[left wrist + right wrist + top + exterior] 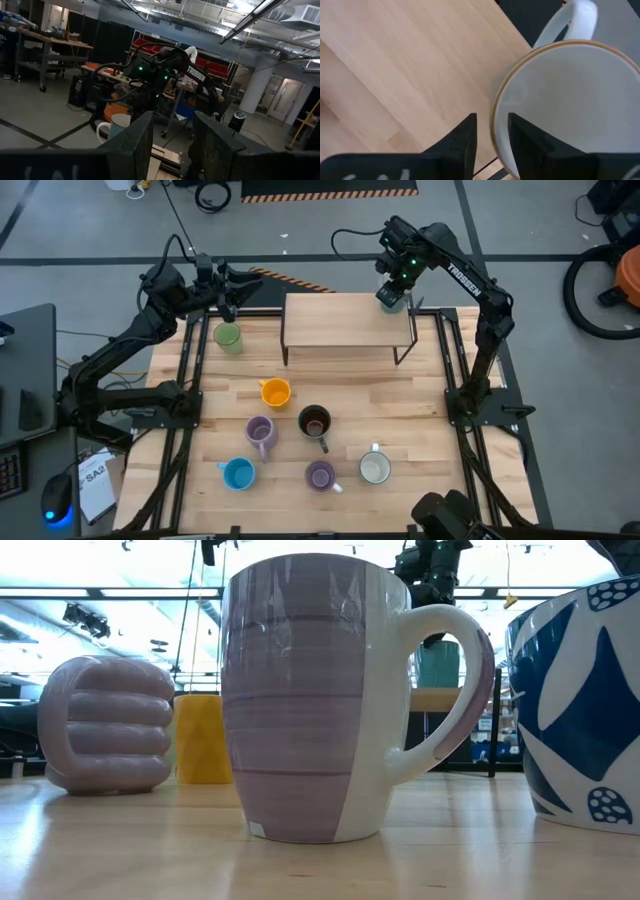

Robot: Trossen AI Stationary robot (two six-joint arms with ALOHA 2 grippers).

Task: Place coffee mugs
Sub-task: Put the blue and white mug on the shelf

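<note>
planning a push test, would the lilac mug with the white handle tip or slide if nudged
The lilac-and-white glazed ceramic mug would probably slide rather than tip: it stands upright on a broad base on the smooth wooden table. It looks rigid, glossy, likely slippery and breakable.

A robotics lab or workshop in an industrial hall. The wooden bench (330,420) stands on a grey concrete floor (90,230) marked with yellow-and-black hazard tape (330,193), and loose black cables (212,195) lie on it. Beyond the left claw (172,142), the left wrist view shows exposed ceiling ducts and strip lights (260,17), work tables loaded with gear (47,42), red storage bins (212,65) and a concrete column (252,87).
</note>
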